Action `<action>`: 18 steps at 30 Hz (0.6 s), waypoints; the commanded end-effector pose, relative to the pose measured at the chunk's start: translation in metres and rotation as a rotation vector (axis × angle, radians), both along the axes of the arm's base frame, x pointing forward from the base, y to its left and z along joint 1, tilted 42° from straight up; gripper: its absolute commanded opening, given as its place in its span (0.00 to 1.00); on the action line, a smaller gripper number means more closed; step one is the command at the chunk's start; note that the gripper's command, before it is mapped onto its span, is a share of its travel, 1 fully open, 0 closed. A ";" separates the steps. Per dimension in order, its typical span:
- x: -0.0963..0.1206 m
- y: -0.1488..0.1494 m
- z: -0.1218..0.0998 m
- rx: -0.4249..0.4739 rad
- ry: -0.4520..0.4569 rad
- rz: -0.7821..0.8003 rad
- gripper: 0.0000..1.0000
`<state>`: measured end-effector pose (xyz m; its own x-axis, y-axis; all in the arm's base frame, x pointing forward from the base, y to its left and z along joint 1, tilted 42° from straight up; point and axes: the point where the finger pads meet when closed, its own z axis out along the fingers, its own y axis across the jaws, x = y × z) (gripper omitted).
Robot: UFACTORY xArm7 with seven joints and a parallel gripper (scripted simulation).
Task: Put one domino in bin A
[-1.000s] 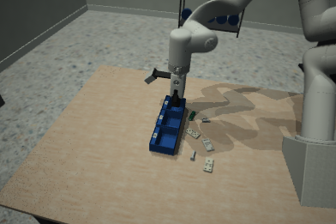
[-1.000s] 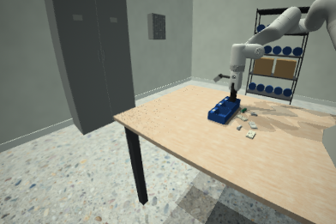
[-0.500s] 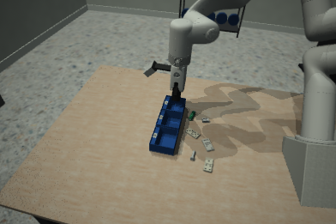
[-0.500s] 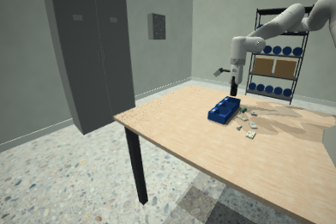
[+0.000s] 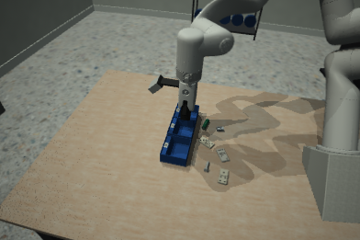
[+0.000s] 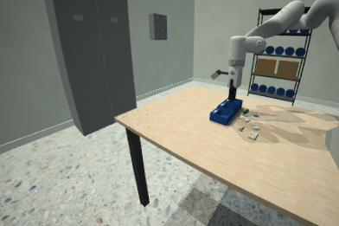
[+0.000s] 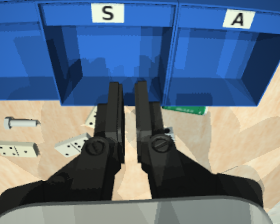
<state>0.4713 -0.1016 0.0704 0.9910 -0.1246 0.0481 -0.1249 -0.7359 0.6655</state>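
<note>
three dominoes (image 5: 207,142) are seen lying flat on the desk (image 5: 101,177), just beside the blue bin row (image 5: 180,136) and outside it. the compartment marked a (image 7: 220,63) is seen beside the one marked s (image 7: 111,52), over whose near wall the end effector (image 7: 124,92) is held, fingers nearly together with nothing visible between them.

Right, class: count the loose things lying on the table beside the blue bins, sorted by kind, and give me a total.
Dominoes: 3
Grey bolt: 1
Green piece: 1
Small greyish piece, too small to name: 1
Total: 6
</note>
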 end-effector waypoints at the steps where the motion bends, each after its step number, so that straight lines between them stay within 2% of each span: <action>1: 0.005 0.015 -0.011 0.001 -0.003 0.002 0.07; 5: 0.006 0.015 -0.011 0.001 -0.003 0.002 0.07; 18: 0.004 -0.008 -0.037 0.001 -0.003 0.002 0.07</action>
<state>0.4737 -0.1071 0.0381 0.9908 -0.1264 0.0481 -0.1261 -0.7352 0.6661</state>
